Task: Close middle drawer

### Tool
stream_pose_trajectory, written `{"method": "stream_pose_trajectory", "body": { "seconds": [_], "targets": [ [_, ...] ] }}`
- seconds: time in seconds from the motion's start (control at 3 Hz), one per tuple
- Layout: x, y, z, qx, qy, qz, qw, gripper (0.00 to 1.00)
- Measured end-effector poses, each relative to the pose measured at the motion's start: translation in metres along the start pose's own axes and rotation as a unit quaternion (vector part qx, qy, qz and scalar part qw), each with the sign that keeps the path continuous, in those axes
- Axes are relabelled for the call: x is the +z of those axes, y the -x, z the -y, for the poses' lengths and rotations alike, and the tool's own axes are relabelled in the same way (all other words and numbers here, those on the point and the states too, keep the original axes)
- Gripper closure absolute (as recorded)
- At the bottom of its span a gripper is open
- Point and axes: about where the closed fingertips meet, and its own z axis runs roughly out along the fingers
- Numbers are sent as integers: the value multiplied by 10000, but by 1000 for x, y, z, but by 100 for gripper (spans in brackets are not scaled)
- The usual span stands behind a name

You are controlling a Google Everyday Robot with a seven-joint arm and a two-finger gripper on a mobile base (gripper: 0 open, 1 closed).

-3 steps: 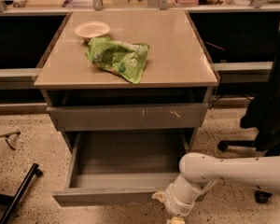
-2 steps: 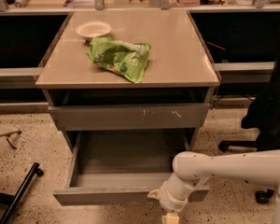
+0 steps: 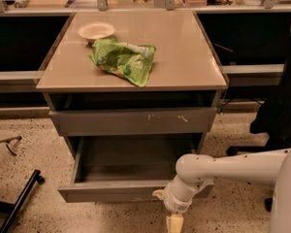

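The middle drawer [image 3: 131, 191] is a wide, shallow grey drawer, pulled far out of the cabinet near the floor. It is empty, with a low plain front panel. Above it is the taller grey drawer front with pale scratch marks [image 3: 136, 121], nearly flush with the cabinet. My gripper [image 3: 169, 211], on the white arm coming in from the right, is at the right part of the open drawer's front panel, against or just in front of it, pointing down toward the floor.
The cabinet's tan top [image 3: 184, 57] carries a green crumpled bag [image 3: 123, 59] and a pale bowl [image 3: 96, 30]. A black chair [image 3: 281, 106] stands at the right. A black bar [image 3: 19, 198] lies on the speckled floor at the left.
My arm and gripper have moved a little left along the drawer's front panel. The open drawer's front seems slightly further in toward the cabinet.
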Motion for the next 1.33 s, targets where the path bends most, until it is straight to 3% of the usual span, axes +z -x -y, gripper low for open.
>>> {"method": "stream_pose_trajectory", "body": {
  "seconds": [0.33, 0.67, 1.0, 1.33],
  "targets": [
    [7, 0, 24, -258, 28, 72, 9996, 0],
    [7, -6, 76, -555, -84, 126, 9983, 0],
    [0, -4, 90, -554, -224, 147, 9981, 0],
    [0, -4, 91, -554, -225, 147, 9981, 0]
  ]
}}
